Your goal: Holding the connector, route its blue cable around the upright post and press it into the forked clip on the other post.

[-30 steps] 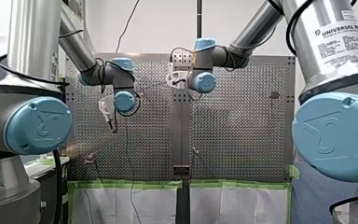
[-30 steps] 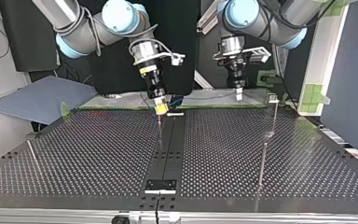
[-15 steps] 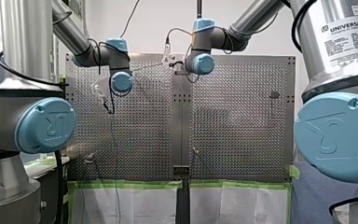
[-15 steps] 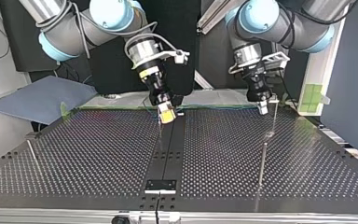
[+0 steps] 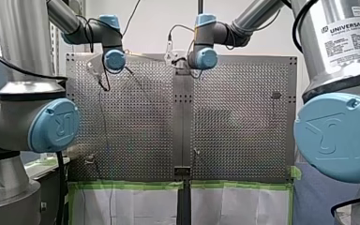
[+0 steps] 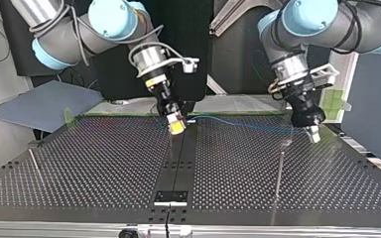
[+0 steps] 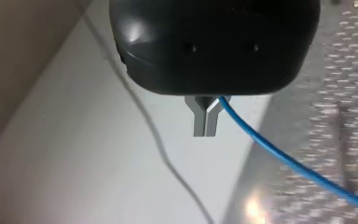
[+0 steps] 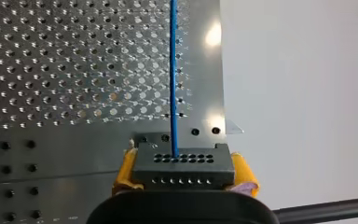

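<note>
**Top view.** My right gripper (image 6: 177,127) is placed at upper centre of the frame and my left gripper (image 6: 313,134) at centre right, both above the bench (image 6: 104,163). The cable (image 6: 248,125) is stretched between them. An upright post (image 6: 279,171) is set at lower right, nearer the camera than my left gripper.

**Right wrist view.** The connector (image 8: 182,165) is held between the jaws, and the cable is led straight ahead over the bench.

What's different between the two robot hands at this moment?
The right hand has yellow pads; the left hand has bare metal fingers. The right hand grips the black connector; the left hand pinches the blue cable further along. Both are shut, joined by that one cable.
</note>
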Robot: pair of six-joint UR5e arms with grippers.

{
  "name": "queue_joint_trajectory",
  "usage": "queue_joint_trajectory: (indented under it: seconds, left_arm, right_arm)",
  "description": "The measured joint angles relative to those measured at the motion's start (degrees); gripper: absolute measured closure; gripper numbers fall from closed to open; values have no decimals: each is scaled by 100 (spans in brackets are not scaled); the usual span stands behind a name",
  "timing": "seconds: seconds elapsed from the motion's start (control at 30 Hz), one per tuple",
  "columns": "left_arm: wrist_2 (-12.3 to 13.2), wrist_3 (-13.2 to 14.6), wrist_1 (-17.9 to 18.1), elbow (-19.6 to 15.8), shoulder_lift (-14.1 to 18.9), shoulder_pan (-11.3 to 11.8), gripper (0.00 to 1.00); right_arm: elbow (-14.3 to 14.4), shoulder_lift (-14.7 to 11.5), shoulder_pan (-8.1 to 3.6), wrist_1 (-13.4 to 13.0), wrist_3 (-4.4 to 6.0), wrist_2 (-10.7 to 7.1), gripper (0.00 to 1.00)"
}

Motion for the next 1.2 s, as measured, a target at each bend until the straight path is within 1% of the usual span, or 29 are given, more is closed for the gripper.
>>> queue_joint_trajectory:
  seconds: [0.1,0.13,0.3,0.43,0.63,0.73,0.9,1.07,1.2]
  left_arm:
    - [136,-56,-136,137,83,137,100]
    - [216,-71,-215,216,81,217,100]
    - [439,-75,-436,438,13,439,100]
    - [637,-110,-633,636,-123,637,100]
    - [996,-152,-772,995,-460,995,100]
    - [1167,-192,-782,1166,-630,1121,100]
    - [1399,-228,-785,1400,-862,1185,100]
    - [1606,-273,-778,1607,-1069,1220,100]
    - [1760,-285,-772,1761,-1223,1231,100]
  right_arm:
    - [-118,4,-17,20,34,-6,100]
    - [-154,6,-21,25,43,-6,100]
    - [-307,13,-42,37,73,-7,100]
    - [-384,59,-53,52,81,-7,100]
    - [-588,328,-57,94,83,-10,100]
    - [-734,483,-57,155,81,-10,100]
    - [-960,692,-53,216,77,-8,100]
    - [-1068,759,-63,187,88,-14,100]
    - [-1098,785,-97,183,92,-16,100]
